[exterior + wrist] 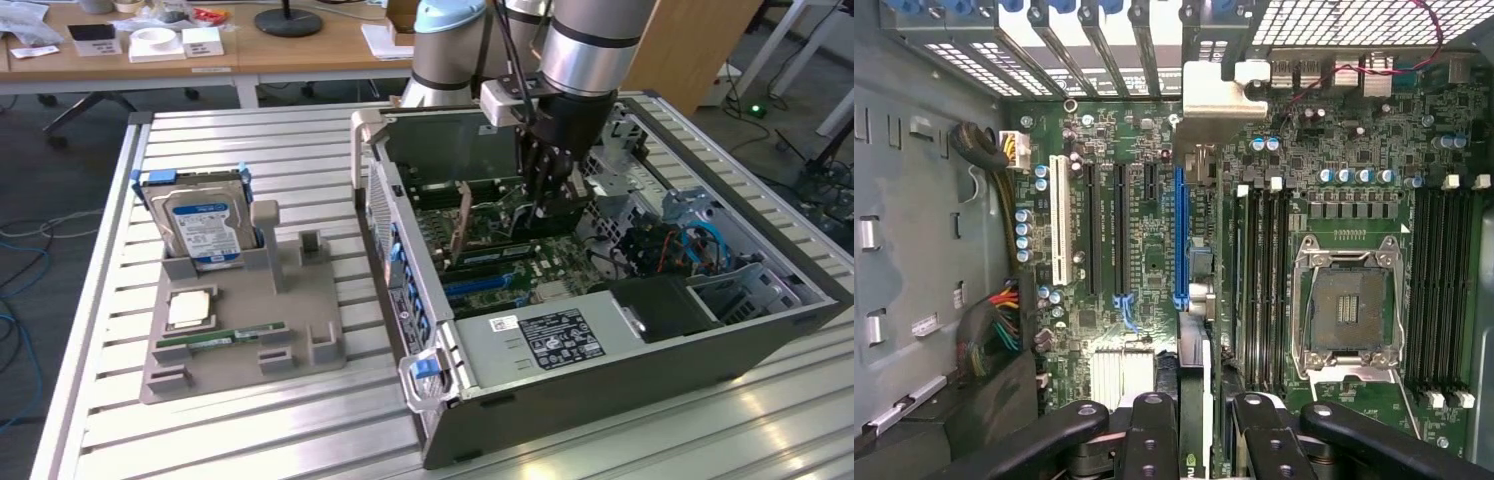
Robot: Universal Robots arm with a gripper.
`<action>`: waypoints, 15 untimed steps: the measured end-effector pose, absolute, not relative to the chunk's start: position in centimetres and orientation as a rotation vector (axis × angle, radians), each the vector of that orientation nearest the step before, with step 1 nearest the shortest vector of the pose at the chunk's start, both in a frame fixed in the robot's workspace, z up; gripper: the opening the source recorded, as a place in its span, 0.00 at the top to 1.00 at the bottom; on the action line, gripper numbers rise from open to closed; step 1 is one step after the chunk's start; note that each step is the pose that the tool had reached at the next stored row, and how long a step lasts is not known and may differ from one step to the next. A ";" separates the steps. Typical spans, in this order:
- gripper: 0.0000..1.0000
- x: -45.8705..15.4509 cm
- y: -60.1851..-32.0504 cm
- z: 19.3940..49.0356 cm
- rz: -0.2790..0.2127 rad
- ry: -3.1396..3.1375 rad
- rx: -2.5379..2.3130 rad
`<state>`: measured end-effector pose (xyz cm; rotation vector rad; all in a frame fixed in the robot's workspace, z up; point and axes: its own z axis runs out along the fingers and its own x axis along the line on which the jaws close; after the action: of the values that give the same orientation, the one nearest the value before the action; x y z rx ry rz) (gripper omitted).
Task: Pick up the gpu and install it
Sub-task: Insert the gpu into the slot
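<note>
Blue slot beside gpu (edge-on).

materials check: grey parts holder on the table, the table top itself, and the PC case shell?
Grey slotted parts holder: looks like matte moulded or printed plastic, uniform dull grey, no glints.
Ribbed silver table top: apparently aluminium extrusion, brushed sheen, parallel grooves.
Dark grey open computer case: likely painted sheet metal, thin folded edges; perforated panel seen in the wrist view.

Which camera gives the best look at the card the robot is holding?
The wrist view: the gpu stands edge-on between the gripper fingers, its pale bracket at the far end, right beside the blue slot. In the exterior view the gpu is a dark sliver under the gripper inside the case.
</note>
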<state>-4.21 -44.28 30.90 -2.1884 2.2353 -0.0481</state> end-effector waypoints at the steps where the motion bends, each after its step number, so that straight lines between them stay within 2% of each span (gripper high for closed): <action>1: 0.74 -4.2 -44.3 30.9 -0.048 2.235 -2.188; 15: 0.74 -4.5 -44.3 30.2 -0.049 2.236 -2.189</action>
<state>-4.54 -44.29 30.18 -2.1886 2.2358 -0.0491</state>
